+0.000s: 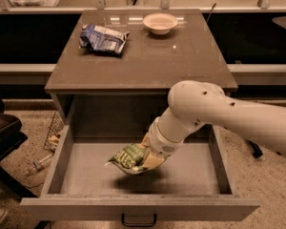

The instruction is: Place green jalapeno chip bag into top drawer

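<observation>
- Green foil first: the green jalapeno chip bag (127, 157) hangs inside the open top drawer (195, 173), a little left of the middle. Its dark shadow lies on the grey floor underneath.
- My gripper (151, 156) is down in the drawer as well, just right of the bag. Its pale fingers (155, 162) are clamped on the bag's right end, so the crumpled bag juts out to the left at a tilt.
- Whether the bag's lowest corner touches the drawer floor I cannot say. The shadow beneath it suggests a small gap.
- I judge this to be the placing step itself: the bag is over its target, but the release is not yet done.
- Next I would ease down until the foil rests on the floor, then spread the fingers fully.
- After that I would lift the wrist straight up and back. The arm comes in from the right over the drawer's side wall and in front of the edge of the cabinet top (181, 61), so the way out needs care.
- Foil this light may cling to a finger, so I would pause after opening before I draw away.
- Up on the cabinet top, the blue-and-white snack bag (102, 38) and the white bowl (160, 22) sit well apart from the work and need no attention.
</observation>
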Motion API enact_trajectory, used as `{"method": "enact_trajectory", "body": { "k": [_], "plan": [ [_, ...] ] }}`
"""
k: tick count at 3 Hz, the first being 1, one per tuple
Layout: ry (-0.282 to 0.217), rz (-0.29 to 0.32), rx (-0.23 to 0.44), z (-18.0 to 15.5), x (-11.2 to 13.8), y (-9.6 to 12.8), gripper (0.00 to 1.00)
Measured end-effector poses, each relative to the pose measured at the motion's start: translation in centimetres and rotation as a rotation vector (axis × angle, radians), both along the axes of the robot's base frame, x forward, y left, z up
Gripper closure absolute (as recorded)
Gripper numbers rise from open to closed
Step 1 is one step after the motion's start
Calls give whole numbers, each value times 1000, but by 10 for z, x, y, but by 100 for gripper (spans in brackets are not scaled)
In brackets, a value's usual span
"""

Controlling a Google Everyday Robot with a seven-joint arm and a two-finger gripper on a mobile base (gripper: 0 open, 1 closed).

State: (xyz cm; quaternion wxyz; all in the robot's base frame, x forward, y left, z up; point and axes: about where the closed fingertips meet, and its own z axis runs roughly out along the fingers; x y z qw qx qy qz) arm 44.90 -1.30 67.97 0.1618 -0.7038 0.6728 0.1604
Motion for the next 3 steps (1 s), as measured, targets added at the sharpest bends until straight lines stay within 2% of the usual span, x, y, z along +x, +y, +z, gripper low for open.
{"method": "enact_trajectory", "body": {
  "k": [1,2,3],
  "plan": [
    [0,-2,5,2,-1,-1,75],
    [1,0,3,1,-2,-1,44],
    [1,2,3,1,-3,0,20]
  ]
}}
